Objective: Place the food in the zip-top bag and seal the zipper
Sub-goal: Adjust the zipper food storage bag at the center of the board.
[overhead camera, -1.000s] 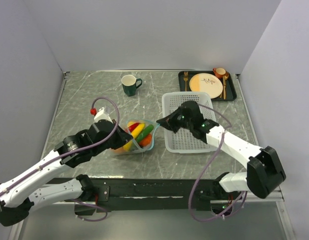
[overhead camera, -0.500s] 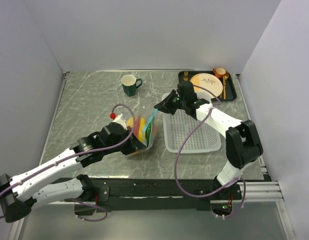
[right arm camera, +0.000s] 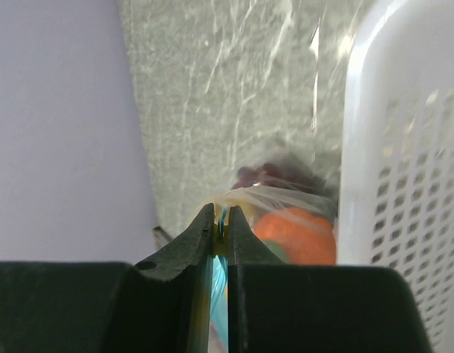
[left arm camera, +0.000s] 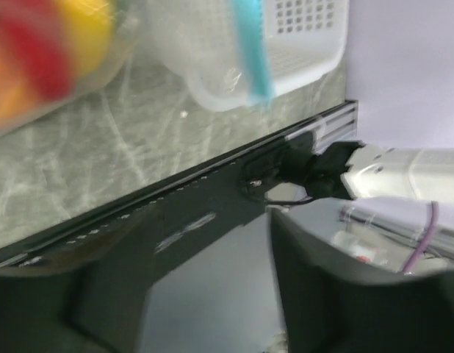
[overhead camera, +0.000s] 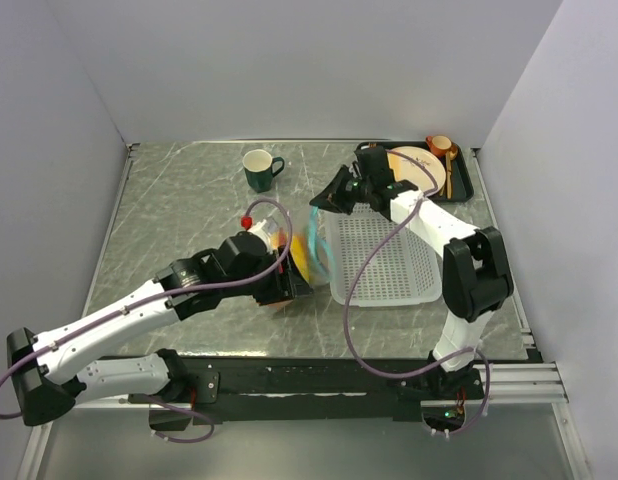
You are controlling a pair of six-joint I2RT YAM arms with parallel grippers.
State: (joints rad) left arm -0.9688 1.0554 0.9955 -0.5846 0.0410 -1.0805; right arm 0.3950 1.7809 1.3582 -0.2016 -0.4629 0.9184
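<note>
At the table's near edge: both arm bases sit side by side, and the left arm reaches out over the grey marbled table [overhead camera: 169, 220] toward the middle.
Left gripper [overhead camera: 289, 284]: released. In its wrist view the two dark fingers stand wide apart with nothing between them, and the bag is up beyond their tips.
Zip-top bag [left arm camera: 205, 59]: mid-table, between the two grippers and just beside the left wall of the white mesh basket [overhead camera: 389, 285]. It looks blurred, and I cannot tell whether its bottom rests on the table.
Food: inside the bag, with a red and yellow smear [left arm camera: 58, 44] at one end, and an orange [right arm camera: 297, 235] and a dark grape bunch [right arm camera: 275, 175] showing through the plastic.
Zipper [left arm camera: 250, 51]: a teal strip along the bag's mouth.
Right gripper [right arm camera: 220, 220]: clenched on the zipper, the jaws pinching the strip at the basket's far left corner.
Further back: a green mug [overhead camera: 259, 170] stands alone.
Far right corner: a dark tray [overhead camera: 464, 185] holds a cream plate [overhead camera: 414, 165].
</note>
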